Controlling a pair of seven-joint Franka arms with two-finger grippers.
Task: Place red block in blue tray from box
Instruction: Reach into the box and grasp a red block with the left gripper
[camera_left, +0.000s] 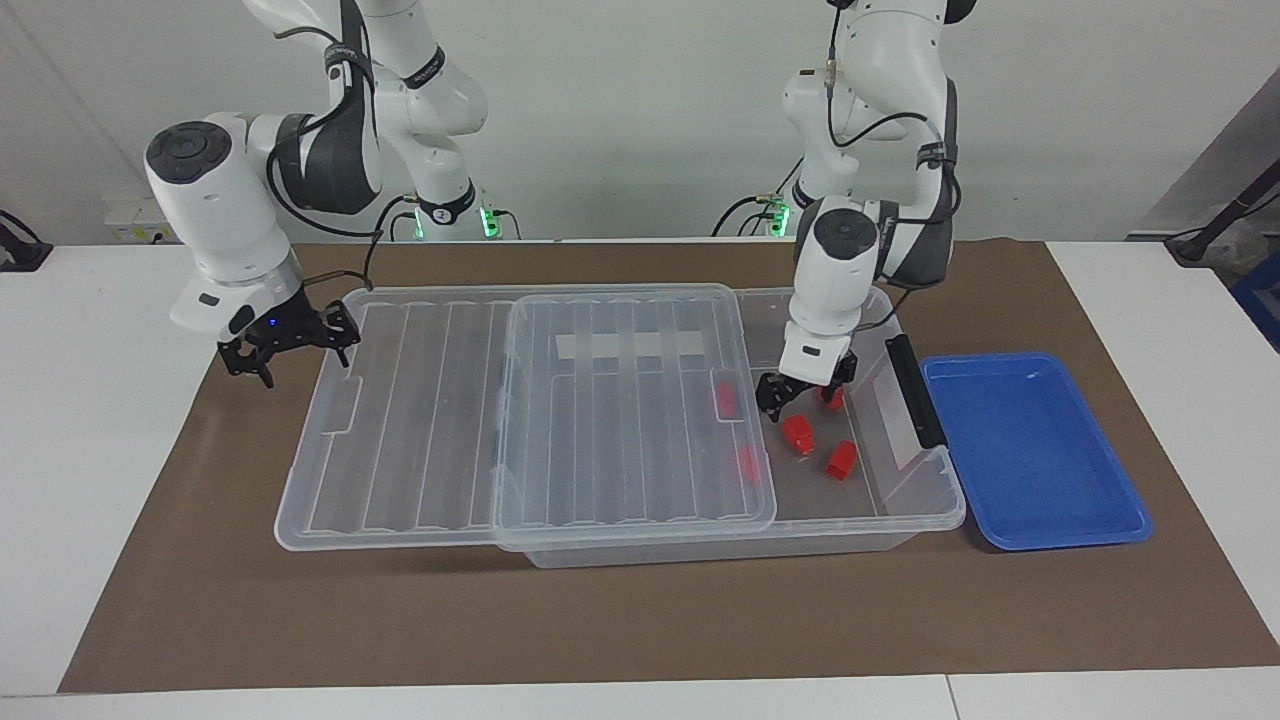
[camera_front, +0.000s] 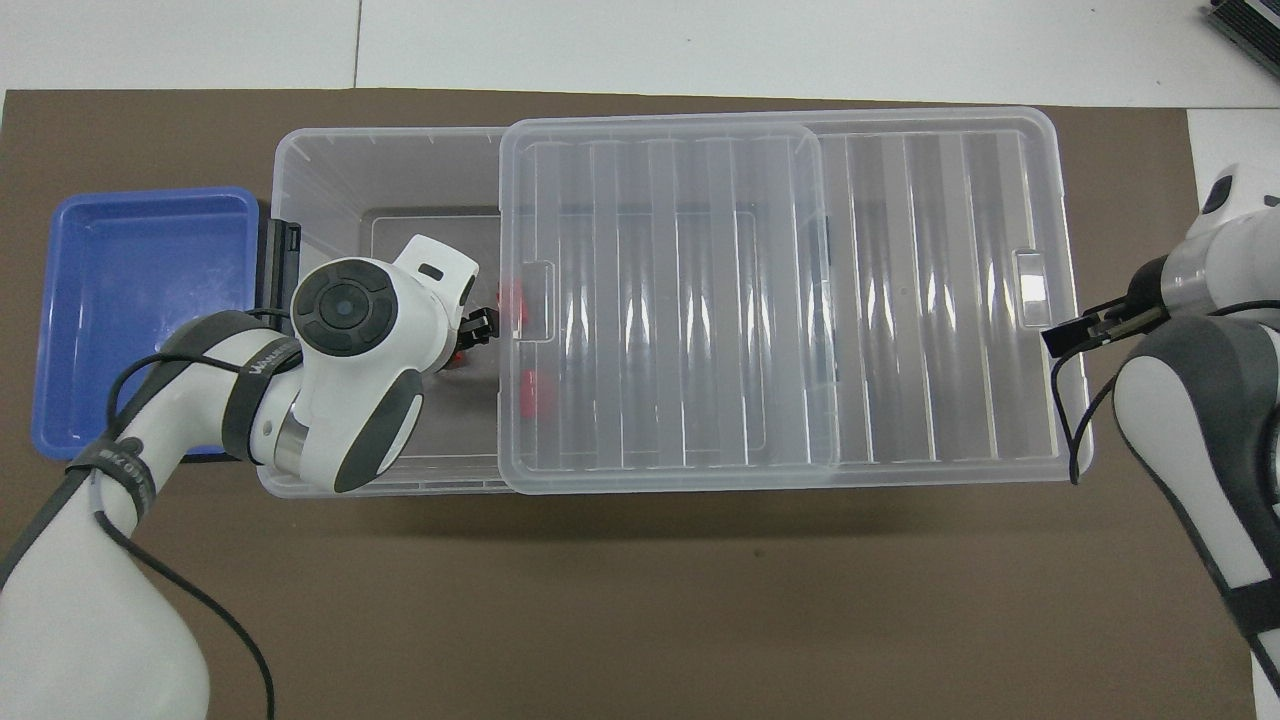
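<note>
Box (camera_left: 905, 520) and ribbed lid (camera_left: 630, 410): clear, glossy plastic, streaked with glare. Tray (camera_left: 1040, 520): bright blue plastic, smooth, lightly shiny. Blocks (camera_left: 798, 433): red glossy plastic. Mat (camera_left: 640, 620): brown, matt, paper-like. Table (camera_left: 80, 400): white, smooth. Arm shells (camera_left: 220, 215): glossy white plastic.

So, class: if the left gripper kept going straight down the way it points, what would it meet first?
Probably a red block on the box floor; the left gripper hangs open just above it, though depth is uncertain.

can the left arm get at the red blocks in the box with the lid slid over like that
Probably yes: the lid leaves that end of the box uncovered, and the open left gripper is already inside over a red block.
</note>
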